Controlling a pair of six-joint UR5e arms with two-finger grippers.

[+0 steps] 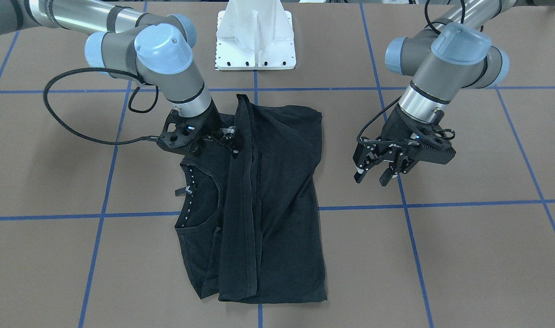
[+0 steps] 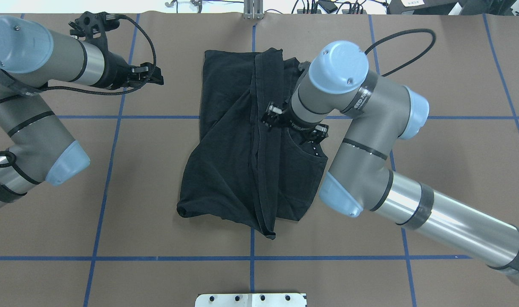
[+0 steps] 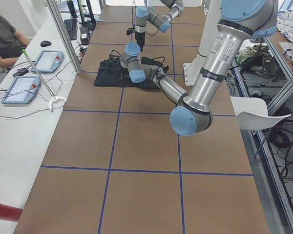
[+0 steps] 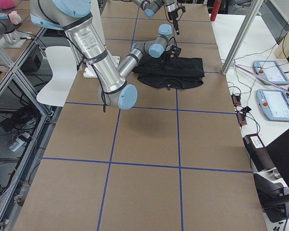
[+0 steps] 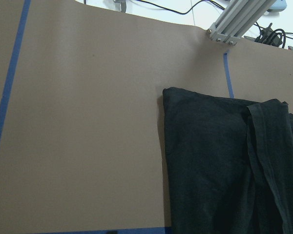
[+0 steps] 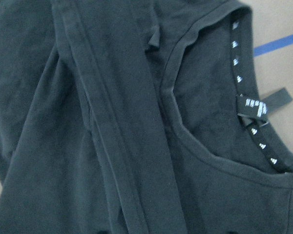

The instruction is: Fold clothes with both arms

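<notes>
The black T-shirt (image 1: 277,205) (image 2: 229,170) lies flat on the brown table, one side folded over so that a hem strip runs down its middle. Its neckline and label (image 6: 254,109) face up, and no print shows. My right gripper (image 1: 233,142) (image 2: 269,118) hovers over the shirt beside that hem strip, near the collar. Its fingers look spread, with no cloth lifted. My left gripper (image 1: 372,176) (image 2: 158,76) hovers open and empty over bare table, well clear of the shirt's edge (image 5: 166,146).
The white base stand (image 1: 254,41) sits at the robot's side of the table. Blue tape lines (image 2: 157,117) grid the surface. A metal post (image 3: 63,44), tablets (image 4: 267,72) and a seated person (image 3: 5,39) are along the far side, beyond the shirt.
</notes>
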